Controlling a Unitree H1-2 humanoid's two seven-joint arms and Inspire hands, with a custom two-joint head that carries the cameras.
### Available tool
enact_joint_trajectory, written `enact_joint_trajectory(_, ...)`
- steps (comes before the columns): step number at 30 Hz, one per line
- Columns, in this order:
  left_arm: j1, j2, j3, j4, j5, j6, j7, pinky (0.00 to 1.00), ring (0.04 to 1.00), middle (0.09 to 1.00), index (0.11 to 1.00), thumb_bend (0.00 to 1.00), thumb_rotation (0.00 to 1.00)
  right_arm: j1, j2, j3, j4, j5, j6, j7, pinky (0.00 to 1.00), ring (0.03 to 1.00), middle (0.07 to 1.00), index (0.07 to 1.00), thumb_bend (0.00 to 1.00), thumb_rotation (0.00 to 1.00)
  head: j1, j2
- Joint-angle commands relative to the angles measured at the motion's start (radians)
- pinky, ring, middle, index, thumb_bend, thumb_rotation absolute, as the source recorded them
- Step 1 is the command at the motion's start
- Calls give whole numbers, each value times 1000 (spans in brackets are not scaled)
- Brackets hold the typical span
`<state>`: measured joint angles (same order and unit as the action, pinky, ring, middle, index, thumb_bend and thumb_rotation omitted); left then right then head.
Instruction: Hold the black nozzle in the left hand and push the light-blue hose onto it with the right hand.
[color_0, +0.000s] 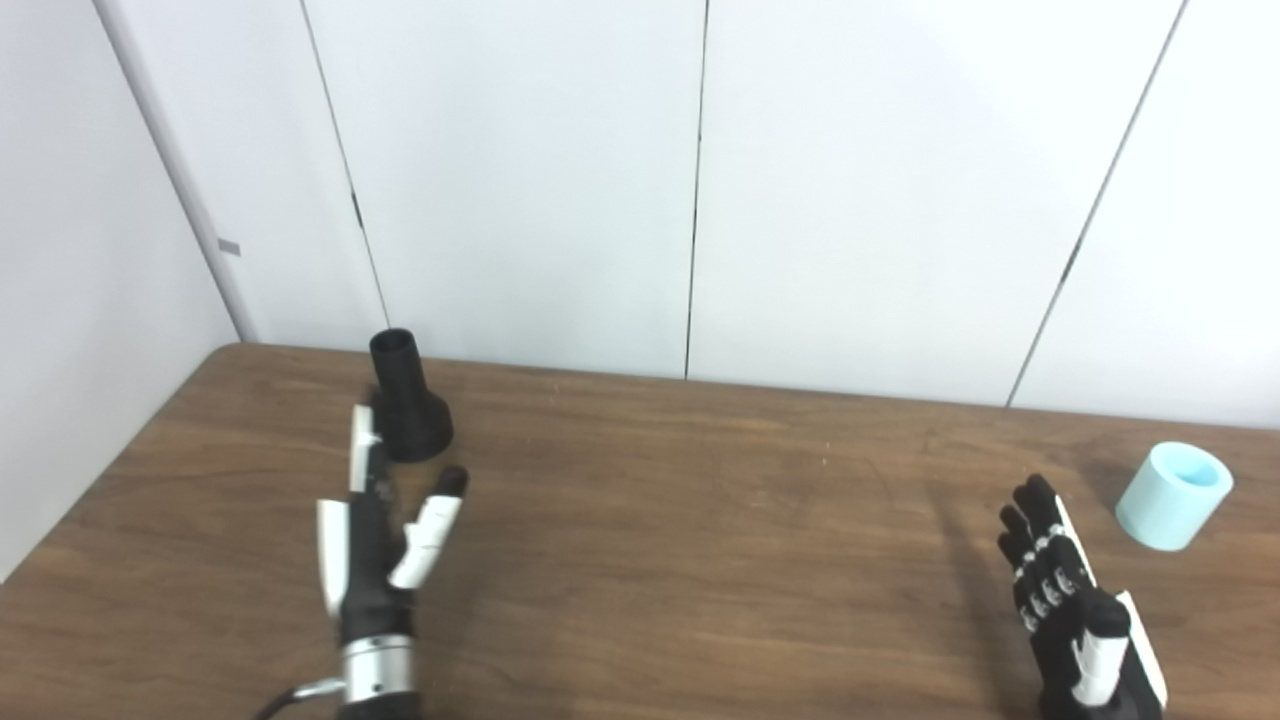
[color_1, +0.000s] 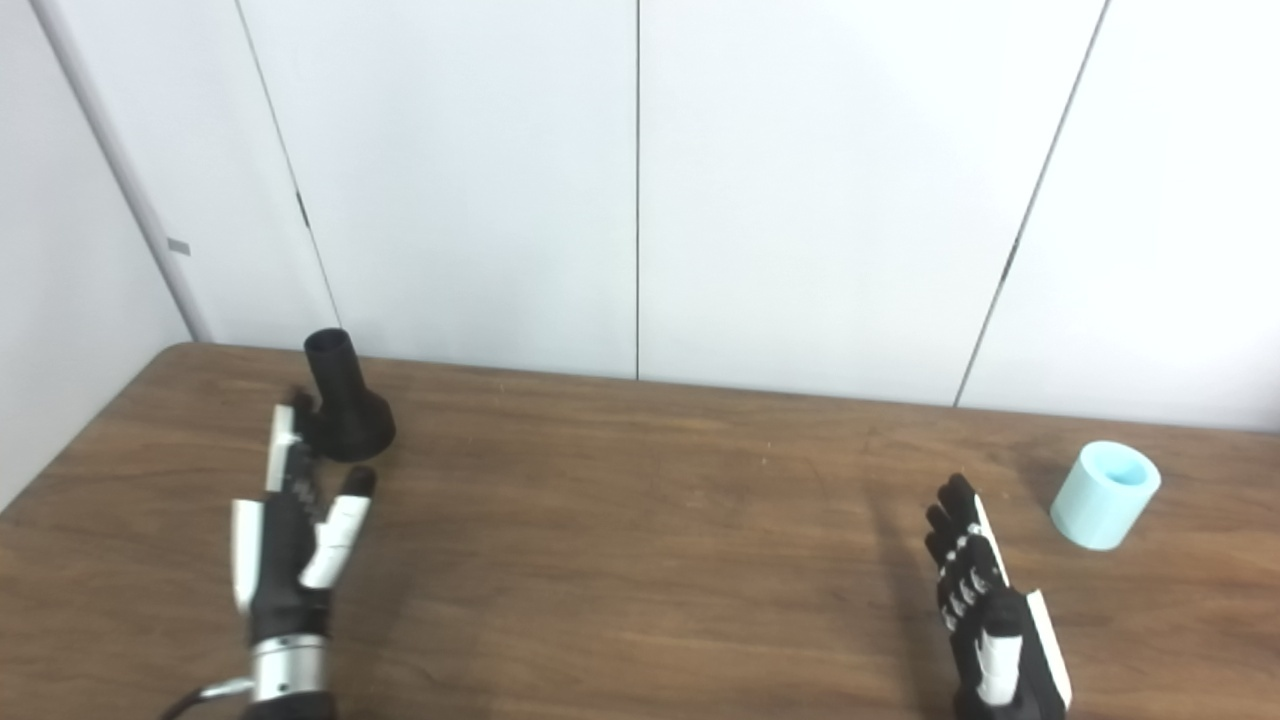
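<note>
The brown wooden table (color_0: 640, 520) spans the full width of both views. Its rounded far-left corner sits against the white panelled wall (color_0: 520, 170), and its far edge runs along the base of that wall.

At the far left, near that corner, the black nozzle (color_0: 408, 400) stands upright on its flared base, narrow open end up. It rests on the table a short way in from the far edge, with bare surface to its right.

The left hand (color_0: 375, 535) is just in front of the nozzle, palm edge-on to the camera, with its fingers extended toward the nozzle base and its thumb spread to the right. The hand is spread and holds nothing. Whether the fingertips (color_0: 362, 425) touch the nozzle base cannot be determined.

The centre of the table is bare wood between the two hands, which are well apart.

At the lower right, the right hand (color_0: 1075, 600) is raised with its fingers extended and close together, thumb toward the camera. It grips nothing.

The light-blue hose (color_0: 1173, 495), a short open cylinder, sits on the table near the right hand, beyond and to its right, upright with its opening facing up. A strip of bare table separates it from the fingertips (color_0: 1030, 500).
</note>
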<state>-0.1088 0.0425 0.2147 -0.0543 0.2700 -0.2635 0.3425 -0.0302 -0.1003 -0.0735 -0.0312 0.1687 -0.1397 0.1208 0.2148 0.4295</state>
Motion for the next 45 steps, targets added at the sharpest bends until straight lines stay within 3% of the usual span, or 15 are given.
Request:
enact_joint_trajectory(1, -58, 37, 9, 10, 57, -54, 36, 954, 939, 963, 1000, 814, 648, 40, 1, 3, 70, -2, -31, 9, 1000, 1000, 1000, 1000, 799, 1000, 2, 1)
enact_joint_trajectory(6, -127, 130, 36, 105, 123, -90, 96, 998, 957, 975, 1000, 841, 639, 40, 2, 5, 70, -5, -30, 7, 1000, 1000, 1000, 1000, 799, 1000, 5, -1)
enact_joint_trajectory(14, -232, 220, 57, 254, 130, -105, 155, 988, 955, 975, 1000, 878, 633, 45, 7, 10, 57, -11, -22, 3, 1000, 1000, 1000, 1000, 801, 1000, 0, 8)
enact_joint_trajectory(18, -287, 267, 53, 370, 106, -91, 145, 992, 966, 981, 1000, 867, 617, 46, 10, 12, 55, -14, -22, 2, 1000, 1000, 1000, 1000, 798, 1000, -2, 12)
enact_joint_trajectory(22, -317, 307, 35, 431, 90, -36, 101, 1000, 997, 996, 1000, 838, 584, 46, 11, 12, 58, -16, -25, 3, 1000, 1000, 1000, 1000, 794, 1000, -6, 17)
enact_joint_trajectory(30, -385, 379, -38, 649, 129, -4, 108, 984, 958, 980, 1000, 867, 554, 49, 18, 16, 44, -22, -18, 0, 1000, 1000, 1000, 1000, 792, 1000, -15, 34)
enact_joint_trajectory(34, -424, 410, -95, 762, 131, 13, 72, 994, 951, 975, 990, 897, 553, 53, 21, 19, 26, -26, -6, -2, 1000, 1000, 1000, 1000, 791, 1000, -20, 42)
enact_joint_trajectory(45, -485, 459, -205, 893, 122, 81, -15, 994, 989, 994, 909, 927, 556, 59, 28, 20, -6, -31, 20, -8, 1000, 1000, 1000, 1000, 784, 1000, -29, 59)
